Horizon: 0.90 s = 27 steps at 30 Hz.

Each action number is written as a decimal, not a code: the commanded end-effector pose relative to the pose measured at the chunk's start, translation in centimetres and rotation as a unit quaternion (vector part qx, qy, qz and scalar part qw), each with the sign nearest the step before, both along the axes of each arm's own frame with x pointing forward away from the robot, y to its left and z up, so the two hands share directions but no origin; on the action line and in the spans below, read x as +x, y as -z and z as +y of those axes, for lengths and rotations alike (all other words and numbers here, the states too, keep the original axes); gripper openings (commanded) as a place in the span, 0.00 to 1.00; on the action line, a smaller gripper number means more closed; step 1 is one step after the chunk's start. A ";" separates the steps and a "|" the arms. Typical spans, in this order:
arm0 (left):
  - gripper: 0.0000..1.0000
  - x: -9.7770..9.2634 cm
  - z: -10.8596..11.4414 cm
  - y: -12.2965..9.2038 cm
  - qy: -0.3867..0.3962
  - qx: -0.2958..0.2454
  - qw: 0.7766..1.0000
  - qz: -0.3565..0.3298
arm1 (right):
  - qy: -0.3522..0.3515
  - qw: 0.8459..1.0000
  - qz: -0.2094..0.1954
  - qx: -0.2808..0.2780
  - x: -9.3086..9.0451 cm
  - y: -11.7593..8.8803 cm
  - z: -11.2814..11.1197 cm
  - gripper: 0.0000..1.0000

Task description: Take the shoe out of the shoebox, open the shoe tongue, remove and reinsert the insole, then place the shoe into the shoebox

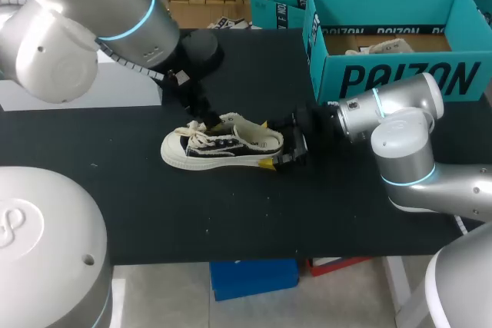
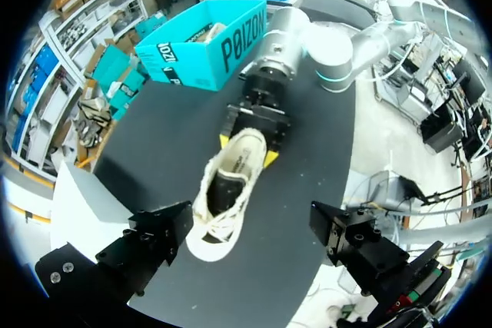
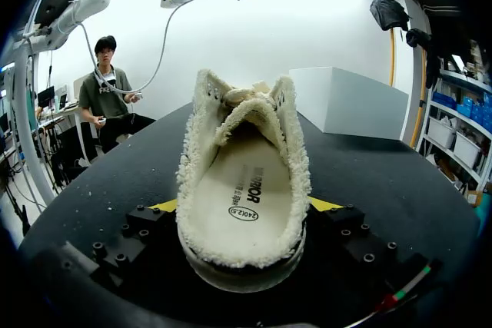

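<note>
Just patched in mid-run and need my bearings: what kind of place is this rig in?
Probably a robot lab bench: the left arm and right arm reach over a black table, with a shoe on it and a teal shoebox at its far right.

Black table [image 1: 231, 213], matte top with small light specks. Shoe [image 1: 223, 144] stands upright on its sole near mid-table, toe toward my left, heel toward my right, white sole flat on the surface, laces loose over the front. Open teal shoebox [image 1: 384, 67] sits upright at the right rear of the table, apart from the shoe. White box [image 1: 115, 86] sits at the left rear edge, well apart from the shoebox.
</note>
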<state>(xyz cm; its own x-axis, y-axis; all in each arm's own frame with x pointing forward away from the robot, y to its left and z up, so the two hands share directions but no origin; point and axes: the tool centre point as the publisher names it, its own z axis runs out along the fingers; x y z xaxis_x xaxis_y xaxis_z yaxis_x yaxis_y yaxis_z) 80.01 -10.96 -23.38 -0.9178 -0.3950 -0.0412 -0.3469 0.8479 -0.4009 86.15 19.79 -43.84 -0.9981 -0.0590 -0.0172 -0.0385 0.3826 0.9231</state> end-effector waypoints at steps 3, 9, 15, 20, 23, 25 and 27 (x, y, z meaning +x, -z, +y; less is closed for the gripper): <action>1.00 0.6 -1.6 -0.4 0.008 0.034 0.999 0.012 | 0.000 1.000 0.000 0.000 0.1 0.2 0.2 0.00; 1.00 0.6 -1.6 -0.4 0.008 0.034 0.999 0.012 | 0.000 1.000 0.000 0.000 0.1 0.2 0.2 0.00; 1.00 0.6 -1.6 -0.4 0.008 0.034 0.999 0.012 | 0.000 1.000 0.000 0.000 0.1 0.2 0.2 0.00; 1.00 1.3 -1.5 0.0 -0.025 0.073 0.997 0.004 | 0.000 1.000 0.000 0.000 0.1 0.2 0.2 0.00; 1.00 2.4 -1.3 0.7 -0.090 0.121 0.988 0.034 | 0.000 1.000 0.000 0.000 0.1 0.2 0.2 0.00; 1.00 2.6 -1.0 1.0 -0.109 0.122 0.985 0.046 | 0.000 1.000 0.000 0.000 0.1 0.2 0.2 0.00; 1.00 2.8 -1.0 1.7 -0.139 0.158 0.976 0.057 | 0.000 1.000 0.000 0.000 0.1 0.2 0.2 0.00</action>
<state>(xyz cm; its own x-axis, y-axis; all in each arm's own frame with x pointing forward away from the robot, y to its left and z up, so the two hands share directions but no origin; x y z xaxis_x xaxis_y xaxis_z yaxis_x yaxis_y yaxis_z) 81.99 -10.48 -24.66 -0.8406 -0.5361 -0.0778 -0.5065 0.8288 -0.2379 86.15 19.80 -43.84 -0.9981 -0.0590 -0.0172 -0.0385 0.3823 0.9232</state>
